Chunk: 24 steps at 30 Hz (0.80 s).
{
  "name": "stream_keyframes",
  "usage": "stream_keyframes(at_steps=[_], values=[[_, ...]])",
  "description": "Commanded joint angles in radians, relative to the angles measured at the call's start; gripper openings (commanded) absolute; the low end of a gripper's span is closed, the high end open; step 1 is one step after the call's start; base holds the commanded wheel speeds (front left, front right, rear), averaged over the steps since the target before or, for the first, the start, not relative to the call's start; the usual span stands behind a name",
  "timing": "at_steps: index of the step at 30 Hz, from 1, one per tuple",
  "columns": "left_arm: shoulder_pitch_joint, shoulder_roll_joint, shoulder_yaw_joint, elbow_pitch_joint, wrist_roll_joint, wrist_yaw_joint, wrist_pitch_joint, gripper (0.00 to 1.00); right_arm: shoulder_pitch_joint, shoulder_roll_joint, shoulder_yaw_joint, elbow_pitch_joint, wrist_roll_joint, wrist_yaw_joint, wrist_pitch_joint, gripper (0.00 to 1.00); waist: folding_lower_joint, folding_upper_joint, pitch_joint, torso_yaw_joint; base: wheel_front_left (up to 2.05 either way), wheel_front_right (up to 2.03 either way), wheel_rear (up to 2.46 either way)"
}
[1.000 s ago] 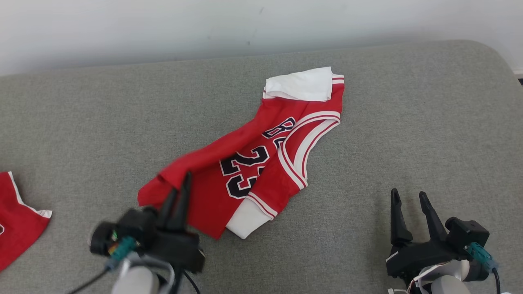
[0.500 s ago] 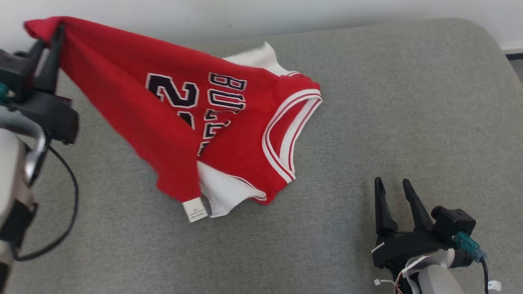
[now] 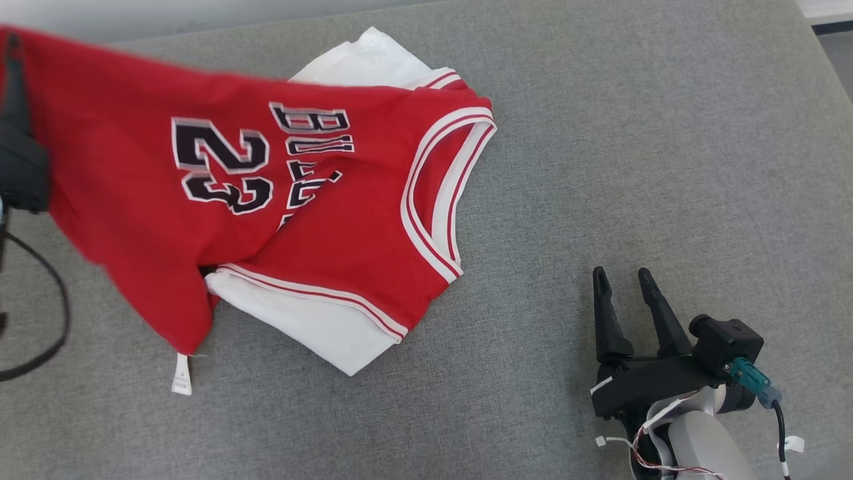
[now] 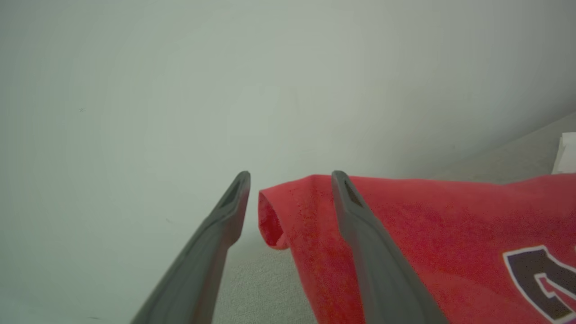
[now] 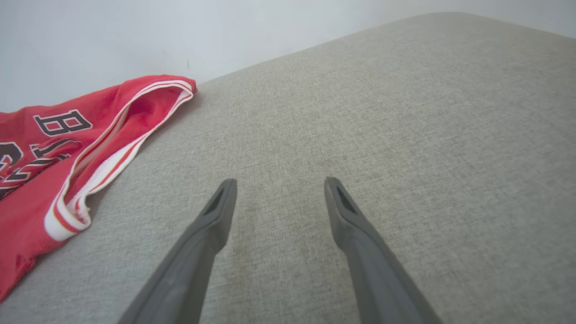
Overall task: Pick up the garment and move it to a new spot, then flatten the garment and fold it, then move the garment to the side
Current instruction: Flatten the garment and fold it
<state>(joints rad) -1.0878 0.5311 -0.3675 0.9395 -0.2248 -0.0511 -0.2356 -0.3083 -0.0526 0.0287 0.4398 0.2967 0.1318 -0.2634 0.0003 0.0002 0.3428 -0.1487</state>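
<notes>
The garment (image 3: 320,220) is a red jersey with white trim and black "23" lettering. It lies partly spread on the grey cushion (image 3: 633,133), its left part blurred and raised. In the left wrist view my left gripper (image 4: 291,175) is open, and a fold of the garment (image 4: 405,225) hangs between its fingers, draped against the right finger (image 4: 360,225). Its dark body (image 3: 23,173) sits at the left edge of the head view. My right gripper (image 3: 622,273) hovers open and bare a little above the cushion, to the right of the garment (image 5: 45,180), with nothing between its fingers (image 5: 211,225).
A pale wall (image 5: 135,36) runs behind the cushion's far edge. The cushion's rounded corner (image 3: 810,40) lies at the upper right. A black cable (image 3: 46,320) loops at the left edge. A white label (image 3: 181,377) hangs from the garment's lower hem.
My left gripper carried the garment's corner up and to the left, unfurling the jersey, and its jaws have now opened. The head camera tilted down. The right gripper stayed open in place.
</notes>
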Motion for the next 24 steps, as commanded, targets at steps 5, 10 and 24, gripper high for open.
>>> stream_keyframes(at_steps=[5,10,24], values=[[0.051,-0.060,0.014,0.032,-0.030,0.030,-0.027,1.00,0.008,0.003,0.013,0.001,0.012,-0.002,-0.002,1.00,-0.0003,-0.0002,-0.032,0.040,0.00,0.00,0.00],[0.104,-0.100,0.021,0.004,-0.044,0.034,-0.030,1.00,0.025,0.002,0.023,0.012,0.019,-0.002,-0.002,1.00,-0.0003,-0.0002,-0.064,0.073,0.00,0.00,0.00],[0.498,-0.246,0.145,-0.305,-0.085,0.073,-0.030,1.00,0.099,0.003,0.057,0.045,0.032,-0.002,-0.002,1.00,-0.0003,-0.0002,-0.203,0.147,0.00,0.00,0.00]])
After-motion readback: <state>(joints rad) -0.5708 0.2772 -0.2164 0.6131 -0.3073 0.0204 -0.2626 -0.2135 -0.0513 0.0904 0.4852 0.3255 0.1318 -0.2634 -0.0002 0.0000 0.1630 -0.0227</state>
